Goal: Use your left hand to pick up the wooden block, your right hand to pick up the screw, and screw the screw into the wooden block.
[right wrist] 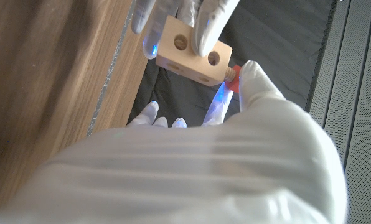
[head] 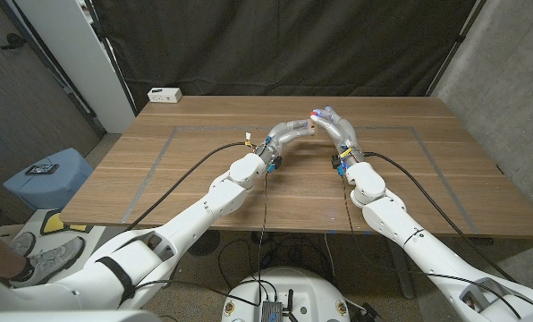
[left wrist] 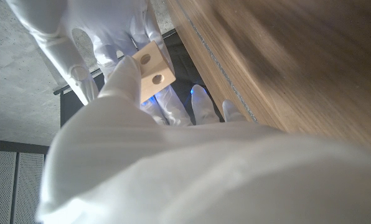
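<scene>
Wooden block (right wrist: 192, 53): held up off the table at mid-table, between the two hands; pale, squared, with round holes in its faces.
Screw (right wrist: 232, 78): red head, threaded shank entering the end of the block; head just beside the block's end face, so judged partly driven.
Left hand (right wrist: 185, 18): fingers closed over the block's top and side, gripping it; the right wrist view shows fingertips lying across a holed face.
Right hand (right wrist: 248, 84): thumb and a finger pinch the screw head; other fingers loosely extended.
Handling, block: judged light, rigid, not fragile; smooth faces could slip in gloved fingers. Best held across opposite flat faces, clear of the end hole.
Handling, screw: judged small and light, easily dropped; hold by the head only.
Table (head: 159, 152): wooden, with a white box (head: 164, 94) at its far left edge.
</scene>
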`<state>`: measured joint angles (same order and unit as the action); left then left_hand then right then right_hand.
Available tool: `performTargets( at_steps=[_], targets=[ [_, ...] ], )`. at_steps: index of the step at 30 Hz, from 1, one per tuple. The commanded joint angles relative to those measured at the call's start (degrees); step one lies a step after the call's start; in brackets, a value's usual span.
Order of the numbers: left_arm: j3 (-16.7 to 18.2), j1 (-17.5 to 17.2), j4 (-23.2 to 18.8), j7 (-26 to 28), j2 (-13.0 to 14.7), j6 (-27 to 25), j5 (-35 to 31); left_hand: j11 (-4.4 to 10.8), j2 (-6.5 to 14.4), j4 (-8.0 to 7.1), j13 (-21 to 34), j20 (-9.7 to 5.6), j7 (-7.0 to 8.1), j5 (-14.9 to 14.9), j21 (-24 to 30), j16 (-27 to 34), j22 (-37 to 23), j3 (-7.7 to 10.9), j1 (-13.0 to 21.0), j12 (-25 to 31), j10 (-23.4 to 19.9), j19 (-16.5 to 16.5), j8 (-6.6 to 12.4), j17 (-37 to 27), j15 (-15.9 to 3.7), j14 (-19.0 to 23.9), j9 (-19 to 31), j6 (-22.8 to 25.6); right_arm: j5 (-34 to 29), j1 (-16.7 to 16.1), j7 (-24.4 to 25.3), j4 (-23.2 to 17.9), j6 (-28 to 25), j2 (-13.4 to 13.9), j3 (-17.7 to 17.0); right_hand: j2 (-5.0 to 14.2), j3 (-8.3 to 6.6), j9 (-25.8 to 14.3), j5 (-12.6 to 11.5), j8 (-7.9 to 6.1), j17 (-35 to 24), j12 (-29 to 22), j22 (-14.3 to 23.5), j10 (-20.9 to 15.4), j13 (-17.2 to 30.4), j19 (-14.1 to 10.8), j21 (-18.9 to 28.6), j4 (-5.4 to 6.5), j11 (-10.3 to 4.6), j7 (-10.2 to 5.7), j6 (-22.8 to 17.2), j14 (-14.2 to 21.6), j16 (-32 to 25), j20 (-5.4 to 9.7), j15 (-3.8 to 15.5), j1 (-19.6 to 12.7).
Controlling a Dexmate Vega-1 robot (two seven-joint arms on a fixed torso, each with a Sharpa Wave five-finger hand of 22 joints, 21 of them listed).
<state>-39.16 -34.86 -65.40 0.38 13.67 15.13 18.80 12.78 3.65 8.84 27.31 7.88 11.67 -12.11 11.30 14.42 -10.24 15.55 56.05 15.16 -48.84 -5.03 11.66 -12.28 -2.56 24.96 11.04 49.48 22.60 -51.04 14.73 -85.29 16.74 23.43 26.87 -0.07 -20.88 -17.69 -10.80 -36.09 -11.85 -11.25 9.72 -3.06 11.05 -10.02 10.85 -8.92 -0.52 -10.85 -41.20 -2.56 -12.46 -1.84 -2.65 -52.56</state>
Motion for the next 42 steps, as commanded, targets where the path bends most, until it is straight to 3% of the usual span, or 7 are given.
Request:
performTargets(
  at_steps=[1,16,42],
  targets=[
    [0.1,-0.2,-0.2,-0.2,0.1,0.1,0.2,-0.07,0.8,-0.21,3.5,0.31,-0.51,-0.3,0.5,-0.1,-0.3,0.09,0.1,0.2,-0.5,0.0,0.36,-0.1,-4.64,0.5,0.1,0.9,-0.2,-0.3,0.1,0.0,0.3,0.0,0.0,0.53,0.05,-0.2,-0.3,-0.38,-0.2,0.0,0.2,0.3,0.1,0.2,0.3,0.05,-0.13,-0.08,0.1,-0.3,0.0,-0.03,0.06,-0.2],
    [0.1,-0.7,-1.0,0.1,0.4,0.0,0.2,-0.08,0.8,-0.21,3.6,0.18,-0.46,-0.3,0.5,-0.1,-0.3,0.05,0.1,0.2,-0.5,-0.1,0.34,-0.1,-4.69,0.7,0.1,0.9,-0.1,-0.7,0.1,-0.4,0.1,0.3,0.0,0.53,0.15,-0.2,-0.3,-0.44,-0.2,0.0,0.2,0.3,0.1,0.2,0.3,0.01,-0.11,-0.26,0.4,-0.2,-0.1,-0.07,0.04,-0.2],
    [0.2,-0.7,-1.2,0.0,0.4,-0.3,0.3,-0.07,0.9,-0.23,3.7,0.32,-0.74,-0.4,0.5,0.0,-0.3,0.07,0.2,0.1,-0.6,-0.1,0.29,-0.1,-4.71,1.2,0.1,0.8,-0.1,-0.7,-1.3,-0.3,0.9,0.7,0.2,0.10,0.56,0.3,-0.3,0.99,-0.3,0.4,0.2,1.6,0.1,0.6,0.1,-0.08,-0.07,-1.15,4.0,-0.5,0.1,-0.33,-0.11,-0.1]
  ],
)
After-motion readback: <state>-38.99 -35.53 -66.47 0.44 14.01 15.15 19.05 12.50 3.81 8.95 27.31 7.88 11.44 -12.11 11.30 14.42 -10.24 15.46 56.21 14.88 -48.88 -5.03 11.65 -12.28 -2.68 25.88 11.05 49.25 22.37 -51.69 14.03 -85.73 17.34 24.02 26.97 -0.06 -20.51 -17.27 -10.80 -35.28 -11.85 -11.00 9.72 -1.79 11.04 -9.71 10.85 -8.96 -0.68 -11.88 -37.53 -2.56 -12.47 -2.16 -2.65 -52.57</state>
